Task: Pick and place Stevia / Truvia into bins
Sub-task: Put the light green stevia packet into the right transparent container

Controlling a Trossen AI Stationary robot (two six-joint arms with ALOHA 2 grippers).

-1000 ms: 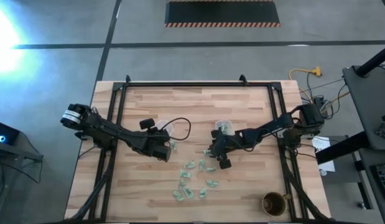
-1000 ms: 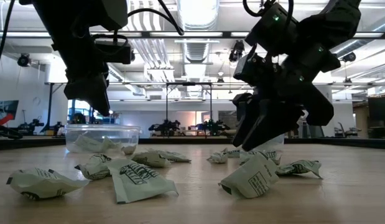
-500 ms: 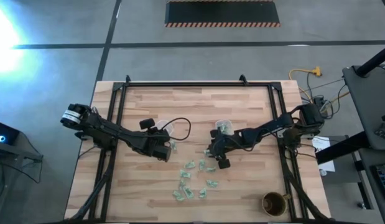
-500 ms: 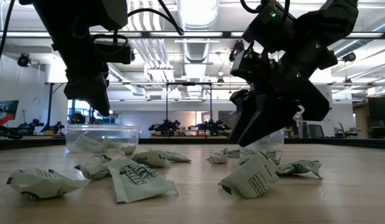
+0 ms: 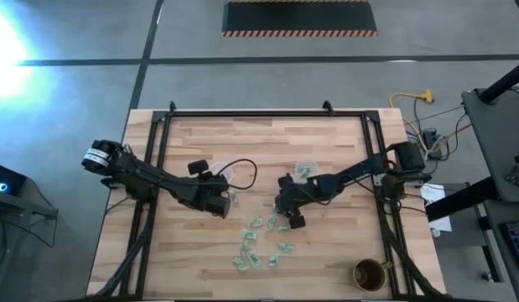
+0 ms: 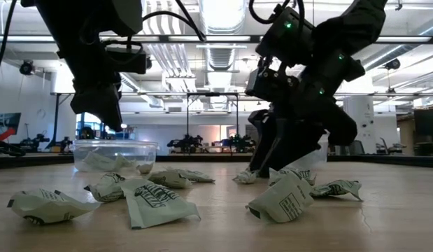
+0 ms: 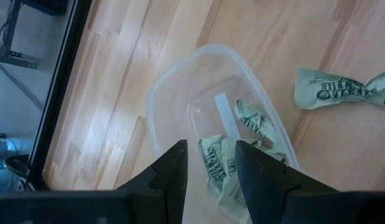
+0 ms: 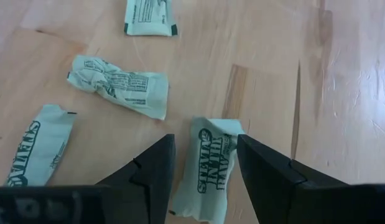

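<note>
The right gripper (image 8: 201, 163) has dropped over the last second, sliding in from the right toward the near edge of the loose packets (image 5: 261, 243) scattered across the middle of the table (image 5: 343, 143). Its fingers (image 8: 152, 171) now stand apart on either side of one crumpled packet (image 8: 212, 163) that lies flat on the wood. Nothing is pinched yet. That looks to me like the start of a pick: a close and a lift should come next.

The left gripper (image 7: 209, 163) has not budged. It hangs over the left bin (image 7: 170, 99), fingers spread and empty, with a few packets already lying inside.

The second bin (image 5: 304, 170) sits just behind the right arm and holds some green too. Most of the pile is still on the table, so there is plenty left to do.
</note>
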